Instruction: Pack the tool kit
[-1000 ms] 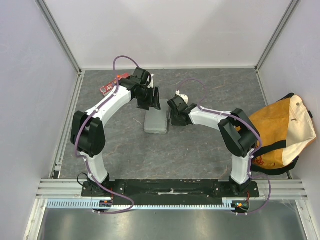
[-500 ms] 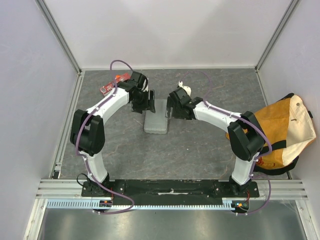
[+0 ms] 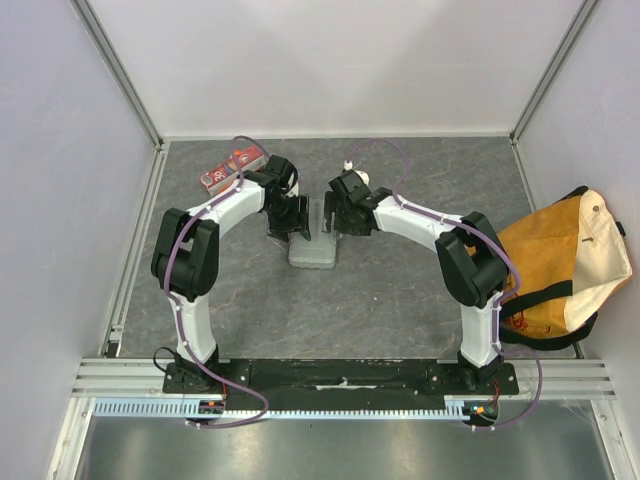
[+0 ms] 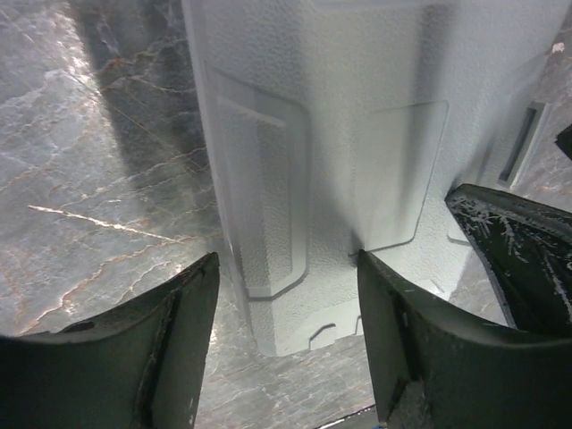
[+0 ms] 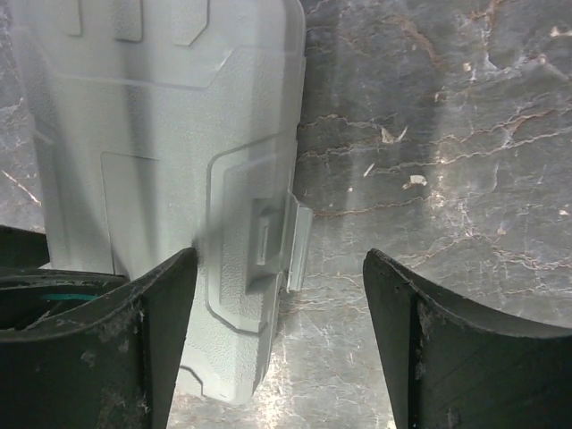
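The grey tool kit case (image 3: 313,245) lies shut and flat on the marbled table (image 3: 400,290). My left gripper (image 3: 290,222) is open over the middle of the case's left side; in the left wrist view its fingers (image 4: 179,340) straddle the case's edge (image 4: 304,223). My right gripper (image 3: 338,218) is open over the middle of the case's right side; in the right wrist view its jaws straddle the case's side (image 5: 179,179) and its latch tab (image 5: 299,241). No orange-and-black hand tools show.
A tan canvas bag with black straps (image 3: 560,265) lies at the right edge. A flat red-orange packet (image 3: 228,167) lies at the far left behind the left arm. White walls enclose the table on three sides.
The left gripper has moved down and the right one up at the sides of the case. The left came from the far side; the right swung left and farther back.
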